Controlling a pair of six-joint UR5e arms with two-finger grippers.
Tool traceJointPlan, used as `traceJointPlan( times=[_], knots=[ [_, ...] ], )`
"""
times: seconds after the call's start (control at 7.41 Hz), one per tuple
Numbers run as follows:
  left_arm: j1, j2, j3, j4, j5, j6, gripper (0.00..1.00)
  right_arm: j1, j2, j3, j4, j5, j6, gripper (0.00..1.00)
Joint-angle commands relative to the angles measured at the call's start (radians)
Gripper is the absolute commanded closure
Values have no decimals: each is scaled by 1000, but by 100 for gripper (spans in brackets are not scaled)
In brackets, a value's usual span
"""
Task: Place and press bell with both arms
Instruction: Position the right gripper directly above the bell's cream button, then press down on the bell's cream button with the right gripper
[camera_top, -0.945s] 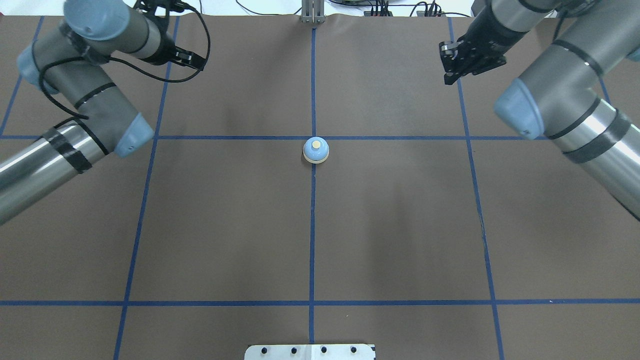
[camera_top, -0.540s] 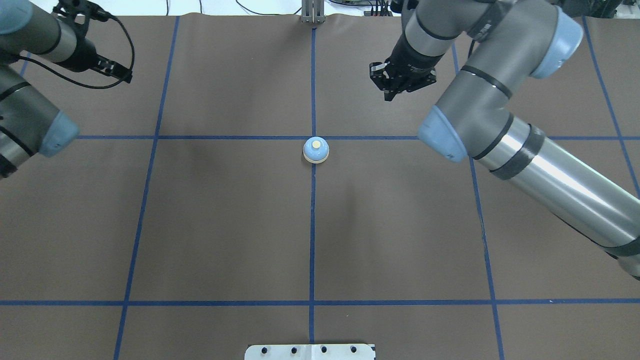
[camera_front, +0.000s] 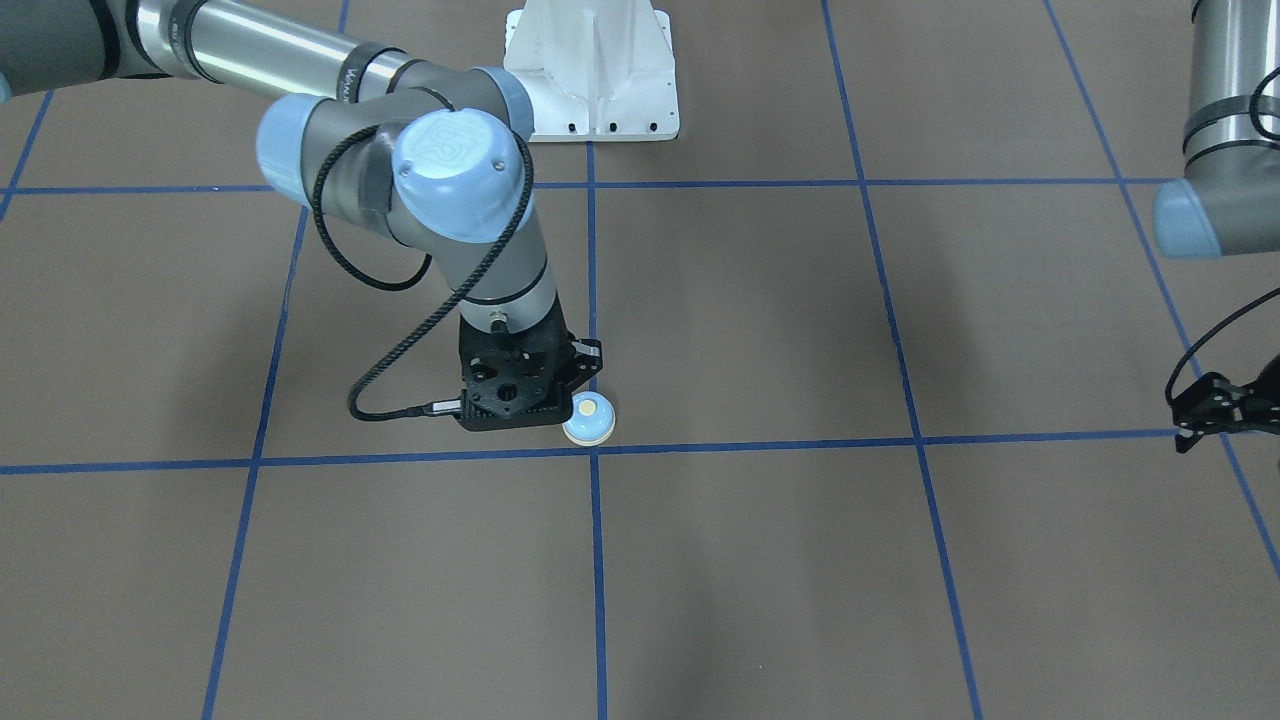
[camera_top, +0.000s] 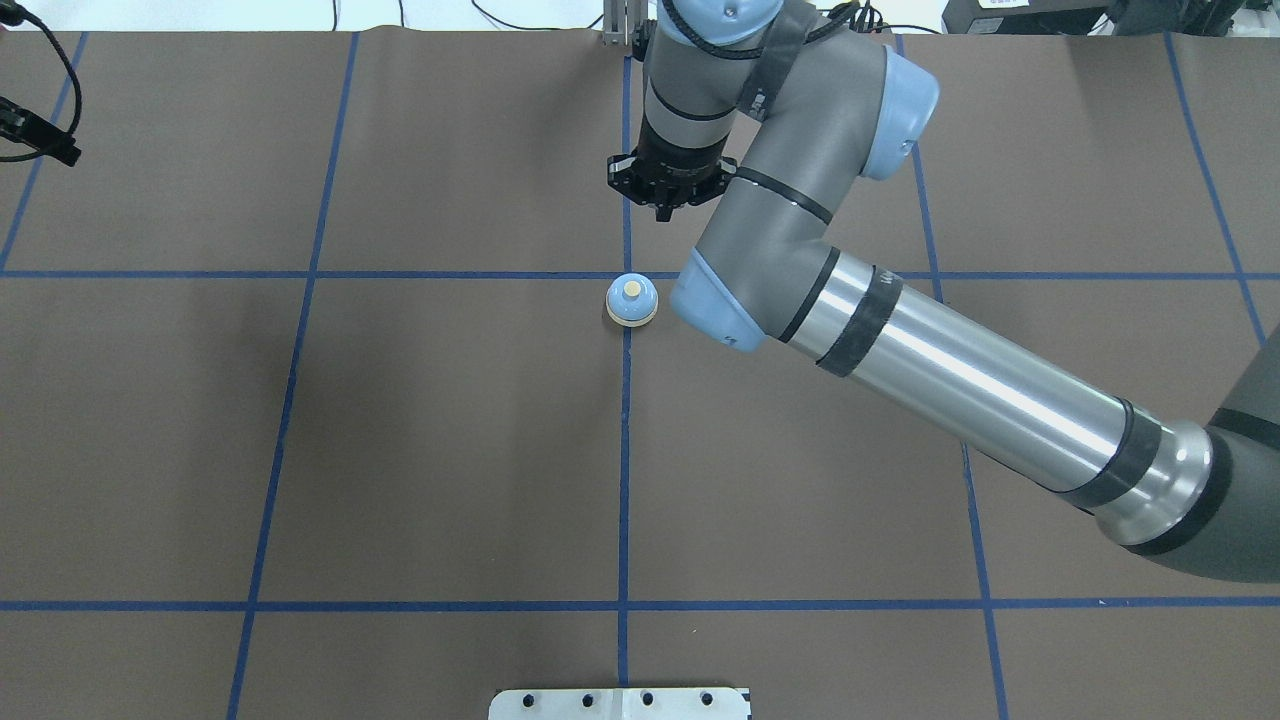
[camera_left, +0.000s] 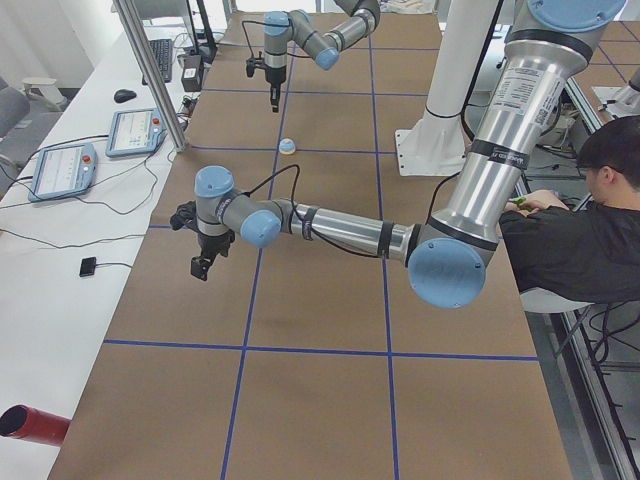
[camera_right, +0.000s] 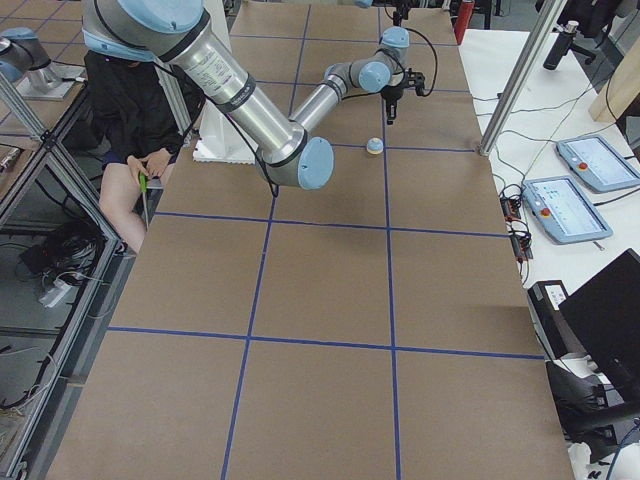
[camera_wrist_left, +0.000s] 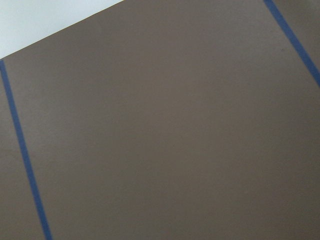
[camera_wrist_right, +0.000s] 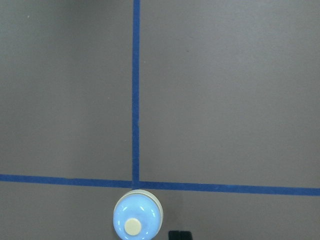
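Observation:
The light-blue bell (camera_top: 632, 300) with its cream button stands upright at the table's centre, where two blue tape lines cross. It also shows in the front view (camera_front: 588, 418) and at the bottom of the right wrist view (camera_wrist_right: 137, 220). My right gripper (camera_top: 661, 212) hangs shut and empty above the table, just beyond the bell on its far side, not touching it. Its fingertips (camera_wrist_right: 179, 235) show right of the bell. My left gripper (camera_top: 60, 152) is at the far left edge, open and empty, far from the bell. It also shows in the front view (camera_front: 1188, 432).
The white pedestal (camera_front: 592, 70) stands at the robot's side of the table. A metal post (camera_top: 625, 25) is at the far edge. An operator (camera_left: 590, 220) sits beside the robot. Control tablets (camera_left: 60, 170) lie on the side bench.
My right arm has swung left from the far right to just beyond the bell. My left arm has drawn back to the left edge. The bell has not moved.

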Motion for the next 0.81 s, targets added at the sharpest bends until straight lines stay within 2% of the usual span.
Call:
traceJointPlan(
  times=[0.0,0.68],
  knots=[
    [-46,26,-31,53,-4,90,1,-34,25,-93,85,-31,18,100],
    [-47,26,-32,56,-3,91,1,-65,23,-158,114,-31,20,100]
  ],
)
